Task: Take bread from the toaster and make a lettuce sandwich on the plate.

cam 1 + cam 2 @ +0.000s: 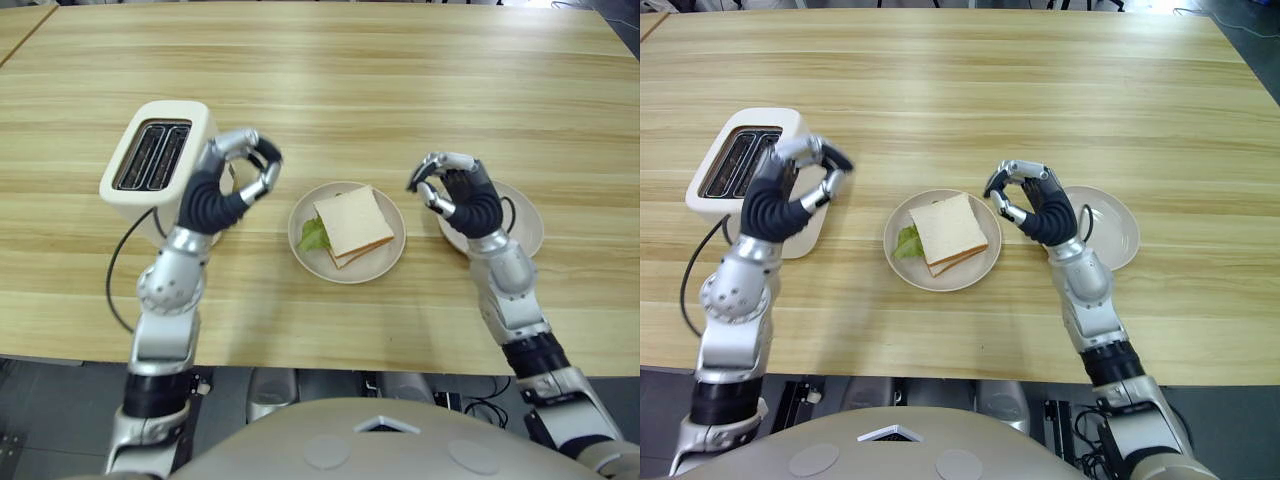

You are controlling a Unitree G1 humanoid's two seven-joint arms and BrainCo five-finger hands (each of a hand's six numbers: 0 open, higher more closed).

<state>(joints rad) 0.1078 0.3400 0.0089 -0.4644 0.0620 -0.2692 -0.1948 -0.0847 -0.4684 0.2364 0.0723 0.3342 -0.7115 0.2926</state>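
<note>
Looks finished to me: the sandwich [352, 225], lettuce [313, 237] peeking out at 9 o'clock, sits on the plate [378, 264] mid-desk [350, 80]. At its 10 o'clock, the toaster [155, 160] slots look empty. The left robot hand [235, 180] and right robot hand [455, 195] hover at 9 and 3 o'clock, both curled, holding nothing.

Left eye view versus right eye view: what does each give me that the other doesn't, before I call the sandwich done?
Left eye view alone: both toaster slots clear of the left hand; they look empty. Right eye view alone: the bare inside of the second plate, open to the right of the right hand; in the left eye view that hand covers much of it. Shared: the sandwich on the middle plate, lettuce poking out on its left, both hands curled and holding nothing.
</note>
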